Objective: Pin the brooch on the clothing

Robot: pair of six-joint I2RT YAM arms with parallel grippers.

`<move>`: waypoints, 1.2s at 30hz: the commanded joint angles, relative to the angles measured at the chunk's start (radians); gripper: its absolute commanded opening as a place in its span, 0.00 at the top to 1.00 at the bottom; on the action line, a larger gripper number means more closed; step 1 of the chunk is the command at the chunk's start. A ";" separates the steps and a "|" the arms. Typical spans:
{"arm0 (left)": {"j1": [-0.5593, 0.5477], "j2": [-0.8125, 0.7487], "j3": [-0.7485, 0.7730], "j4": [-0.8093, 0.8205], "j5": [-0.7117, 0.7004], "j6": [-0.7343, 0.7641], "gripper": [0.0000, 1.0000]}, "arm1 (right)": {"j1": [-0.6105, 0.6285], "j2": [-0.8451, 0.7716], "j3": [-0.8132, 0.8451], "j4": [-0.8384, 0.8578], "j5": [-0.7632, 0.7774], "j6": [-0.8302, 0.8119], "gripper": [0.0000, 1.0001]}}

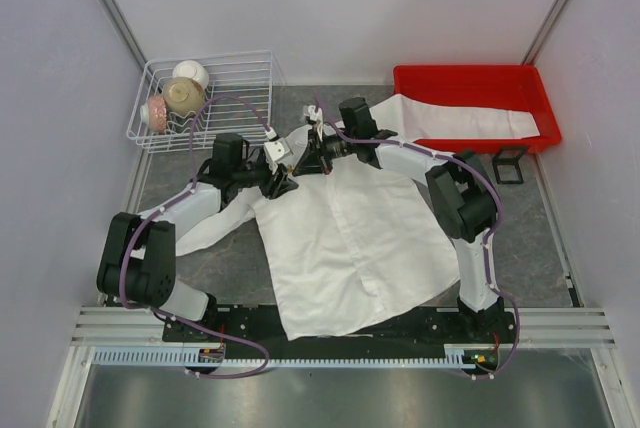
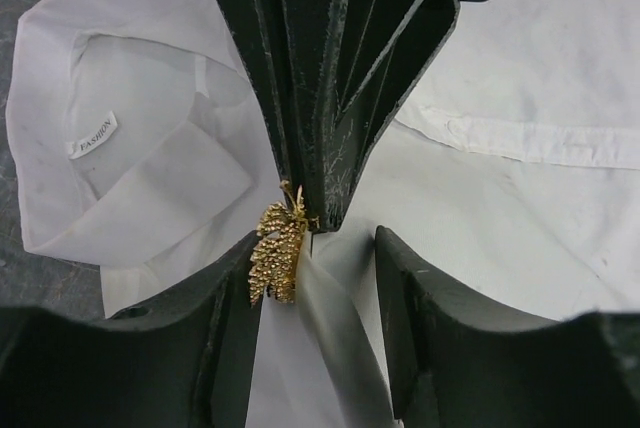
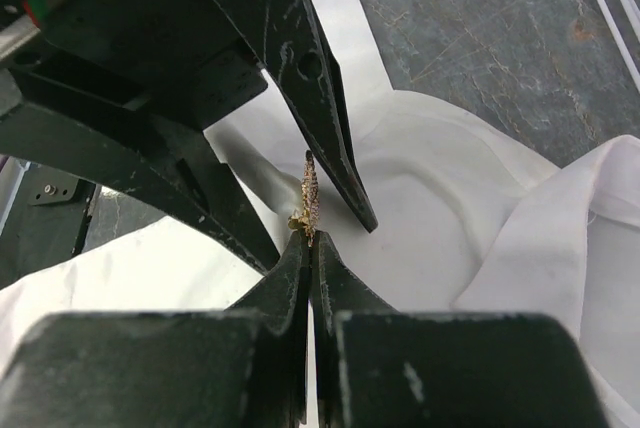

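Brooch sits pinched in the closed right hand.

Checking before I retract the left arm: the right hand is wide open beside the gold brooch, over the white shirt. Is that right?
Not quite. The right hand is shut, not wide open: the right wrist view shows its fingers pressed together with the gold brooch pinched at their tips. The rest holds: it is over the white shirt.

Grey table carries a white shirt, wire basket, red bin — and 1 black frame.
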 commanded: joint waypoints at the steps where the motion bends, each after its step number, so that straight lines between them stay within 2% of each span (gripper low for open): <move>1: -0.001 -0.042 -0.017 0.019 0.043 -0.007 0.42 | 0.005 -0.059 0.050 0.056 -0.049 -0.033 1.00; 7: 0.054 -0.088 -0.037 0.016 0.084 -0.014 0.37 | 0.000 -0.068 0.034 0.008 -0.032 -0.119 1.00; 15: 0.169 -0.171 -0.001 -0.156 0.181 0.065 0.35 | 0.002 -0.062 0.027 -0.121 0.118 -0.327 1.00; 17: 0.192 -0.179 0.005 -0.187 0.178 0.062 0.35 | 0.005 -0.056 0.030 -0.142 0.138 -0.386 1.00; 22: 0.220 -0.162 0.017 -0.201 0.064 -0.018 0.36 | 0.051 -0.076 -0.012 -0.220 0.224 -0.559 0.96; 23: 0.225 -0.155 0.022 -0.210 0.041 -0.033 0.37 | 0.062 -0.094 -0.041 -0.231 0.239 -0.640 0.86; 25: 0.234 -0.132 0.042 -0.224 0.026 -0.056 0.39 | 0.100 -0.132 -0.080 -0.269 0.291 -0.731 0.74; 26: 0.234 -0.124 0.048 -0.224 -0.012 -0.064 0.40 | 0.109 -0.146 -0.117 -0.283 0.304 -0.790 0.64; 28: 0.234 -0.109 0.055 -0.224 -0.052 -0.076 0.43 | 0.116 -0.187 -0.145 -0.337 0.318 -0.843 0.50; 29: 0.234 -0.093 0.065 -0.224 -0.095 -0.078 0.43 | 0.116 -0.200 -0.162 -0.357 0.330 -0.857 0.39; 32: 0.234 -0.041 0.097 -0.231 -0.137 -0.076 0.43 | 0.097 -0.226 -0.136 -0.433 0.350 -0.858 0.25; 36: 0.220 0.022 0.138 -0.247 -0.168 -0.067 0.42 | 0.019 -0.176 0.023 -0.588 0.326 -0.785 0.21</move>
